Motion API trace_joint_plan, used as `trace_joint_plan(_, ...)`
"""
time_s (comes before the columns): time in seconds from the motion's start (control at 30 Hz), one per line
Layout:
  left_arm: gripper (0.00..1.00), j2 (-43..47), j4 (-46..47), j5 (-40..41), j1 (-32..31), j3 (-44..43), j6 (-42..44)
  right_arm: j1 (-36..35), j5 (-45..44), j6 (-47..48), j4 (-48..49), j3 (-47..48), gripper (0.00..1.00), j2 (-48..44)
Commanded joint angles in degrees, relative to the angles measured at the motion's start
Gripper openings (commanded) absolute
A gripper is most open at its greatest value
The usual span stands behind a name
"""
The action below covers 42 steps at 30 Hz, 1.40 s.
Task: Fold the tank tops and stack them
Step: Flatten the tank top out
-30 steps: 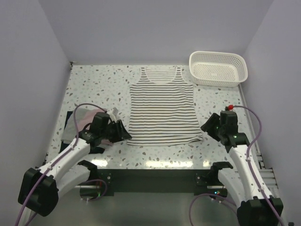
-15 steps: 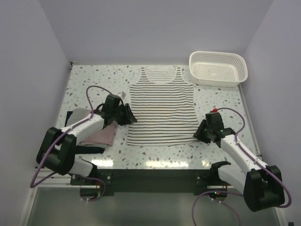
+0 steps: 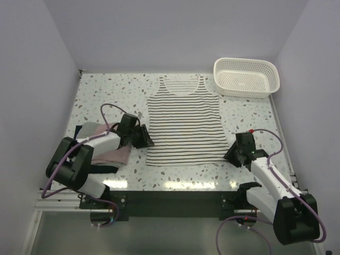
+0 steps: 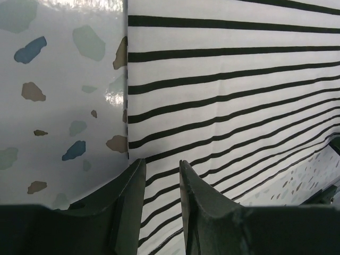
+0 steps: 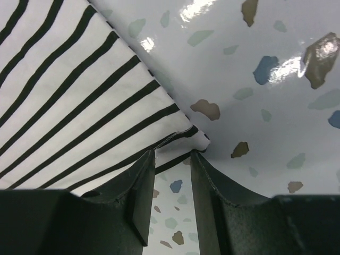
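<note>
The white tank top with black stripes (image 3: 183, 125) lies spread flat mid-table, straps toward the far side. My left gripper (image 3: 144, 137) is low at its left side near the hem. In the left wrist view that gripper (image 4: 161, 162) stands open, with the striped cloth (image 4: 239, 95) showing in the gap. My right gripper (image 3: 232, 154) is at the hem's right corner. Seen from the right wrist, it (image 5: 172, 153) is open, and the corner of the cloth (image 5: 79, 106) lies at its tips. A pink tank top (image 3: 114, 154) and a dark one (image 3: 101, 168) lie heaped at the left.
A white lattice basket (image 3: 246, 91) stands at the far right corner of the speckled table (image 3: 106, 90). Walls close in the table on the left, back and right. The heap of tops lies right beside my left arm.
My left gripper moved from the hem's left corner up along the striped top's left edge. My right gripper dropped to the hem's right corner. Both pairs of jaws narrowed.
</note>
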<state>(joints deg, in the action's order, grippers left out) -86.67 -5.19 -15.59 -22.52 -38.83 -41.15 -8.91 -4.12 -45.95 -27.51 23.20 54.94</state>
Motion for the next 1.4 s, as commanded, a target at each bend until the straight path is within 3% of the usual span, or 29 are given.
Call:
trace_joint_plan(0.0, 0.36, 2.38, 3.43, -0.92, 0.37, 2.17, -1.56, 0.91, -3.96, -1.59, -5.01, 1.84, 0.37, -2.19)
trace_joint_plan(0.17, 0.39, 8.18, 0.89, -0.14, 0.37, 1.04, -1.57, 1.70, -7.04, 2.08, -10.27, 9.99, 0.39, -4.22)
trace_joint_plan(0.27, 0.43, 8.63, -2.19, 3.20, 2.12, -3.79, -0.43, 0.57, 2.57, 5.08, -6.71, 13.44, 0.37, -3.70)
trace_joint_plan(0.33, 0.44, 6.88, -2.37, 2.76, 4.58, -8.62, -0.34, -10.46, -0.60, 2.81, -5.10, 14.85, 0.38, -2.30)
trace_joint_plan(0.37, 0.44, 4.08, -2.11, 3.11, 6.60, -12.72, 0.10, -16.26, -8.46, -0.16, -4.93, 17.90, 0.39, 1.19)
trace_joint_plan(0.4, 0.44, 2.14, -2.45, 5.81, 7.31, -15.20, 0.54, -26.24, -11.06, -1.41, -4.92, 19.85, 0.40, 3.57)
trace_joint_plan(0.5, 0.43, -7.43, -2.99, 6.11, 9.25, -25.92, 3.35, -37.89, -15.81, -3.00, -3.87, 27.93, 0.40, 15.34)
trace_joint_plan(0.6, 0.43, -16.49, -2.55, 6.46, 9.60, -34.45, 5.10, -44.68, -17.85, -2.39, -2.12, 36.28, 0.39, 25.78)
trace_joint_plan(0.73, 0.42, -28.78, -5.34, 7.86, 10.30, -44.65, 6.86, -49.62, -18.29, -0.90, -0.45, 46.82, 0.38, 37.15)
trace_joint_plan(0.87, 0.40, -34.16, -3.51, 5.75, 10.57, -49.05, 9.59, -53.75, -19.78, 0.42, 0.53, 54.20, 0.36, 45.59)
trace_joint_plan(1.07, 0.40, -36.20, -2.54, 4.70, 11.89, -50.73, 10.74, -58.50, -21.63, 1.92, -1.14, 62.92, 0.33, 55.96)
trace_joint_plan(1.37, 0.40, -36.11, -1.66, 3.47, 11.98, -50.47, 10.65, -62.72, -23.74, 1.48, -4.65, 68.82, 0.32, 63.18)
